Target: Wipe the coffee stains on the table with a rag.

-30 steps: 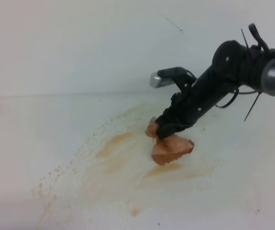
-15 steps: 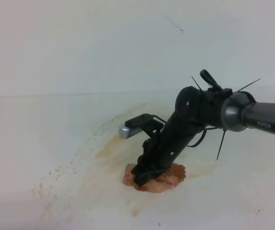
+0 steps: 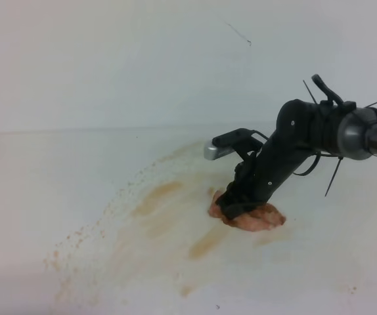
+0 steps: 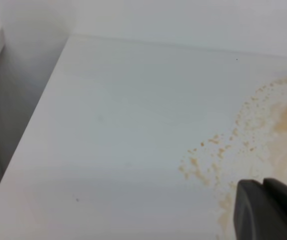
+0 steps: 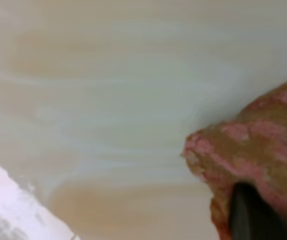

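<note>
Moved: right gripper [image 3: 231, 209] swept the rag [image 3: 257, 218] rightward.
Fingers: clenched on the rag, pressing it down on the worktop [image 3: 37, 170].
Remaining: coffee stains [image 3: 154, 197] left of the rag; more strokes likely.
Left gripper [image 4: 268, 210]: idle, state unclear.

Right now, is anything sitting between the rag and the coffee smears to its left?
Nothing visible. The right gripper presses the rag on the white table; only bare, stained surface lies between it and the coffee stains.

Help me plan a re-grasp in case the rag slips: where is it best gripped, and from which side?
Pinch the bunched hump of the rag from above, probably as the right gripper does; it lies crumpled and low on the table, leaving no raised edge.
</note>
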### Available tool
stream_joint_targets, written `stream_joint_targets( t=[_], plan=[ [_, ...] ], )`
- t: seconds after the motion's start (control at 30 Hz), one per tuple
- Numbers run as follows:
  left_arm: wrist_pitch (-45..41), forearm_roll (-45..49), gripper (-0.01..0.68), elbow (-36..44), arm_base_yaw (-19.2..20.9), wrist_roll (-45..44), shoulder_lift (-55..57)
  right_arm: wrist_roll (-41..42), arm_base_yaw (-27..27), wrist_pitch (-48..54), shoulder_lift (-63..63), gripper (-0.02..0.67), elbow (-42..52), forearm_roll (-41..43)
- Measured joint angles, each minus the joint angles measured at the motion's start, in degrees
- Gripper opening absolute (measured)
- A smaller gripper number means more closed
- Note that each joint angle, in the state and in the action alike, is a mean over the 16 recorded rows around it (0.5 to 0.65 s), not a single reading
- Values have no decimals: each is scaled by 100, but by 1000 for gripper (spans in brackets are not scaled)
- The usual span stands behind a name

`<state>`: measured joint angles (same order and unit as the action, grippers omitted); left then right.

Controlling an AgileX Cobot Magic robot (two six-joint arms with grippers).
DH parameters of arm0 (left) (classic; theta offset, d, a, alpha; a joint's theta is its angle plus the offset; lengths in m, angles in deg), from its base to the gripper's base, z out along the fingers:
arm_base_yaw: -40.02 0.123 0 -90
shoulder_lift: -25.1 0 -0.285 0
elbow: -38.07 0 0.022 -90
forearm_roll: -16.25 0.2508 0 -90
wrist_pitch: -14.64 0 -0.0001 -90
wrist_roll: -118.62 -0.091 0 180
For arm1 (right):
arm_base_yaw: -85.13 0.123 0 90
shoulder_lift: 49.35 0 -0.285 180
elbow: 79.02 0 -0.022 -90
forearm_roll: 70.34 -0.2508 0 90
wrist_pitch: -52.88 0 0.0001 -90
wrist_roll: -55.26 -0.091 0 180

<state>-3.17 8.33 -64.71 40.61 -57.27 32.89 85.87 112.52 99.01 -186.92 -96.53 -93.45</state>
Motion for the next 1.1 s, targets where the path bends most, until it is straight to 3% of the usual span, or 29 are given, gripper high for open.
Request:
stream_joint_targets(
  t=[0.37, 0.7, 1.1],
  plan=[
    [0, 0, -3, 0, 0, 0, -9, 317, 27, 278, -69, 56, -982, -512],
    [0, 0, -3, 0, 0, 0, -9, 607, 662, 81, -282, 56, -1935, -886],
    [5, 0, -2, 14, 0, 0, -9, 371, 1252, -350, -1620, 55, -3367, -853]
  ],
)
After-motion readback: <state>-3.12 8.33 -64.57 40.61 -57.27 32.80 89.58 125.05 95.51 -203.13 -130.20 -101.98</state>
